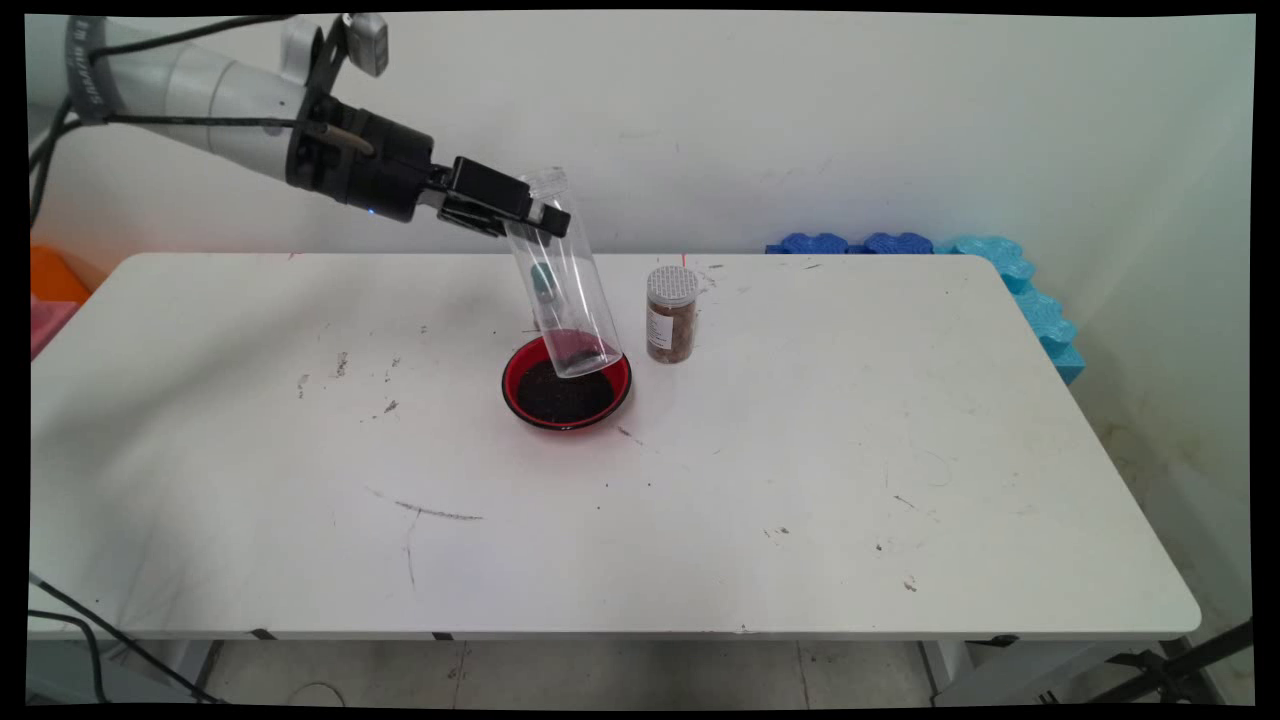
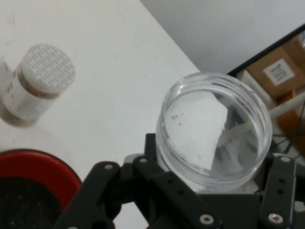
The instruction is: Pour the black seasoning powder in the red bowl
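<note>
We take the red bowl (image 1: 566,390) as our landmark on the white table (image 1: 700,520): it sits near the table's middle, slightly toward the far side, and holds a dark, granular fill. Directly over it we see a clear plastic jar (image 1: 562,290), tilted, its closed base lowest and held in the air, clear of the bowl, its open mouth leaning up and to the left. A small teal patch shows through the jar's wall about halfway up; we cannot tell what it is. The gripper (image 1: 530,215) is clenched on the jar near its mouth, one finger on either side of the jar; in the hand view the jar's round rim (image 2: 214,129) sits just beyond the black linkage, with a few dark specks on the inside. Just right of the bowl, a little farther back, stands a small spice jar (image 1: 671,314), upright, brown contents, perforated white cap, not touching the bowl. Well beyond the bowl to the right, blue foam pieces (image 1: 1000,275) lie along the table's far right corner against the wall.
</note>
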Tool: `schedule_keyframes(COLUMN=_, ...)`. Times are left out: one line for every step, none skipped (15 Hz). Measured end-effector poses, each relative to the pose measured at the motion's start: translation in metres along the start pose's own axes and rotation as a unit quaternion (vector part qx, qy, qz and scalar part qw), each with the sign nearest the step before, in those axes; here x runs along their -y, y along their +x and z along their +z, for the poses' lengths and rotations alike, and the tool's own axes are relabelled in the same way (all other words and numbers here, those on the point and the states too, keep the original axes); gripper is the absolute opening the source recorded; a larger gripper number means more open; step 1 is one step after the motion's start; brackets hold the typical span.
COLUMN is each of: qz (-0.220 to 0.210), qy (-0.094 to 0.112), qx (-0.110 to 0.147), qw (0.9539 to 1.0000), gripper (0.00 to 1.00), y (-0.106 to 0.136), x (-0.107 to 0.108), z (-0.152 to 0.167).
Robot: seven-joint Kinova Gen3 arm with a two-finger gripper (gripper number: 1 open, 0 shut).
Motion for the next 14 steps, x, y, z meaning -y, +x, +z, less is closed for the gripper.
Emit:
schedule_keyframes(qz=0.021, qy=0.002, qx=0.001, qw=0.9998, gripper=0.0, y=0.0, x=-0.005, z=-0.002)
schedule_keyframes(qz=0.034, qy=0.004, qx=0.002, qw=0.9994, gripper=0.0, y=0.0, x=-0.009, z=-0.003)
schedule_keyframes(qz=0.051, qy=0.005, qx=0.003, qw=0.9987, gripper=0.0, y=0.0, x=-0.015, z=-0.005)
schedule_keyframes(qz=0.062, qy=0.005, qx=0.003, qw=0.998, gripper=0.0, y=0.0, x=-0.019, z=-0.006)
schedule_keyframes(qz=0.078, qy=0.007, qx=0.003, qw=0.9969, gripper=0.0, y=0.001, x=-0.025, z=-0.008)
schedule_keyframes(qz=0.088, qy=0.008, qx=0.003, qw=0.9961, gripper=0.0, y=0.001, x=-0.03, z=-0.01)
schedule_keyframes(qz=0.102, qy=0.011, qx=0.004, qw=0.9947, gripper=0.0, y=0.002, x=-0.037, z=-0.013)
schedule_keyframes(qz=0.111, qy=0.012, qx=0.004, qw=0.9938, gripper=0.0, y=0.003, x=-0.041, z=-0.015)
schedule_keyframes(qz=0.122, qy=0.014, qx=0.004, qw=0.9924, gripper=0.0, y=0.004, x=-0.049, z=-0.017)
schedule_keyframes(qz=0.134, qy=0.015, qx=0.003, qw=0.9908, gripper=0.0, y=0.005, x=-0.057, z=-0.021)
schedule_keyframes(qz=0.146, qy=0.017, qx=0.002, qw=0.9892, gripper=0.0, y=0.006, x=-0.066, z=-0.025)
schedule_keyframes(qz=0.156, qy=0.017, qx=0.001, qw=0.9877, gripper=0.0, y=0.007, x=-0.075, z=-0.028)
schedule_keyframes(qz=0.168, qy=0.017, qx=-0.001, qw=0.9857, gripper=0.0, y=0.009, x=-0.084, z=-0.031)
schedule_keyframes(qz=0.179, qy=0.017, qx=-0.004, qw=0.9836, gripper=0.0, y=0.01, x=-0.093, z=-0.034)
